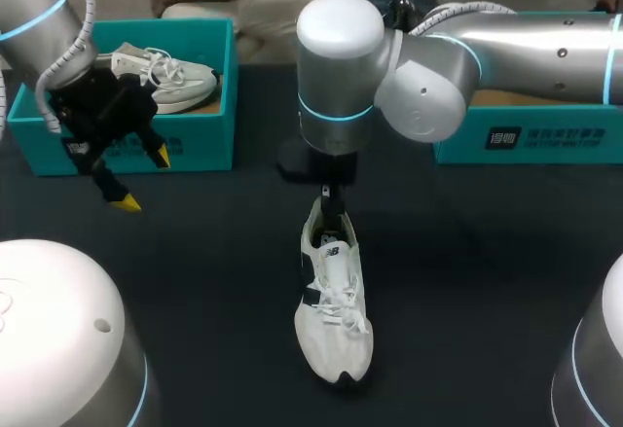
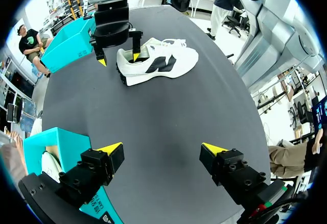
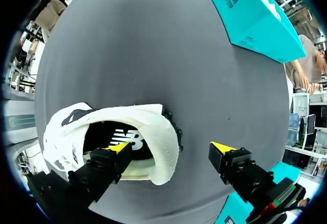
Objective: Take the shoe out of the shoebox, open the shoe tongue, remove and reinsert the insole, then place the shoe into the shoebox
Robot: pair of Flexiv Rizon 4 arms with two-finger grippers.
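The counter [image 1: 195, 291] is basically taking up the whole scene, showing a dark, matte charcoal top that's looking plain and flat all the way across. Light is falling soft and even on it, leaving just faint, blurry shadows sitting on the surface here and there.

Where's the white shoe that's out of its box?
In the head view, the white shoe lies at the centre of the table, heel at the right gripper, one finger inside the opening.
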